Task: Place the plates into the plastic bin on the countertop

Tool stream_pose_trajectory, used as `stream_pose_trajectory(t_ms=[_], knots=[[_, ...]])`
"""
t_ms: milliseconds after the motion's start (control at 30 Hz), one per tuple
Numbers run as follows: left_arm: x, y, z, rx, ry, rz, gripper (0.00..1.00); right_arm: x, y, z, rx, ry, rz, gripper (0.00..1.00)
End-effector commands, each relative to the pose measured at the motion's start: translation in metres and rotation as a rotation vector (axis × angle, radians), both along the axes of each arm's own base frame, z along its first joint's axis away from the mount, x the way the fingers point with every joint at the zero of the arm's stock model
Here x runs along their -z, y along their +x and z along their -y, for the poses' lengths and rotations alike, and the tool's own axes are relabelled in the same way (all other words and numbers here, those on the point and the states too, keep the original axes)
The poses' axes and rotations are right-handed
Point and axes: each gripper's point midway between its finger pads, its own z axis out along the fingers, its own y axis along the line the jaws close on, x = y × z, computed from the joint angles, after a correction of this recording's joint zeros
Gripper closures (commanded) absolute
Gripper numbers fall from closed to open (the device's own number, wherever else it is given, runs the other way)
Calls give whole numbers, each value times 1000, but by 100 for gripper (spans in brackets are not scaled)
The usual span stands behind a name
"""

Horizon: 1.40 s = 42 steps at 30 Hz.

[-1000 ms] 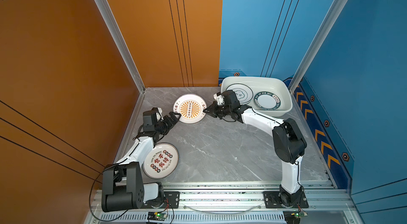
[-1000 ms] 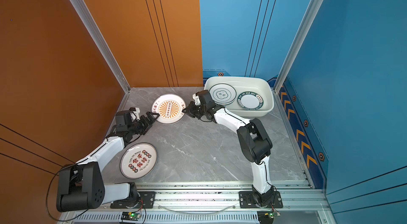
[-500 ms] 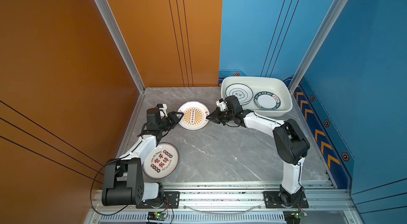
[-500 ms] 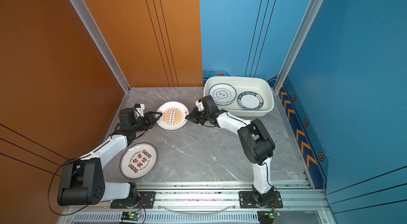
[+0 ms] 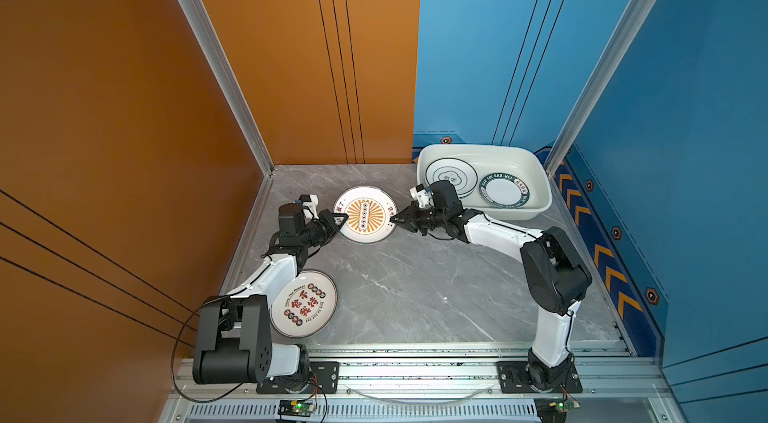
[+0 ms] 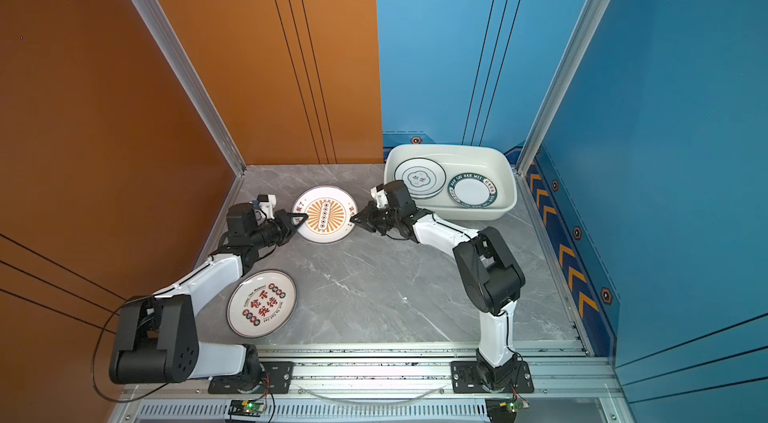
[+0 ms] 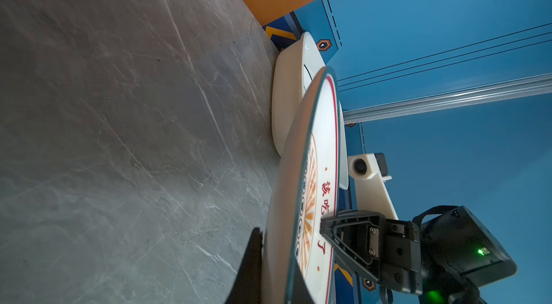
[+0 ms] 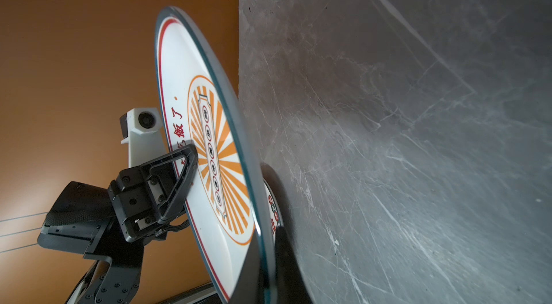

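Wide grey marbled surface (image 5: 415, 288) across the whole floor of the cell, and up in its far right corner sits the plastic bin (image 5: 539, 192), white and shallow, tucked against the blue wall (image 5: 478, 46). Two plates are in it, lying flat side by side: the quatrefoil plate (image 5: 451, 176) in the left half, the smaller green-lettered plate (image 5: 503, 191) in the right half. Out on the open surface, near the front left, the characters plate (image 5: 303, 303) lies face up with its red Chinese characters showing, untouched, just beside the left arm (image 5: 266, 279). Now the busy spot: the sunburst plate (image 5: 365, 214) is left of the bin, outside it, face up, between the two arms, and both have hold of it. The left fingers (image 5: 333, 220) are pinched on its left rim; the right fingers (image 5: 402, 218) are pinched on its right rim, close to the bin's near left corner. The right wrist view shows a left finger pressed on the plate's face (image 8: 182, 165); the left wrist view shows a right finger on the face by the red characters (image 7: 337, 227), the plate's underside standing off the marble there. Whether any part of it rests on the surface, I cannot tell
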Motion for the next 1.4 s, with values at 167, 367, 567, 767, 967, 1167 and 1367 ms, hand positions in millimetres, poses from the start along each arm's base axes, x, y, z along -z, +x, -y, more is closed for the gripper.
stream_pose_trajectory(t_ms=[167,367,567,767,967,1167,1367], knots=[[-7,-5,19,88,-4,38,100,-51,-5,-2,-57,129,143,72],[-14,-4,28,115,-24,49,100,-53,-1,-7,-83,197,149,67],[-22,-1,40,144,-60,66,100,-56,5,-17,-92,313,128,67],[-21,0,53,172,-66,63,100,-54,9,-20,-88,366,112,69],[-19,2,60,185,-66,60,100,-52,10,-18,-83,362,108,90],[-18,2,64,198,-67,58,79,-53,14,-9,-62,350,109,100],[-19,-1,65,204,-58,60,36,-42,23,18,0,190,133,100]])
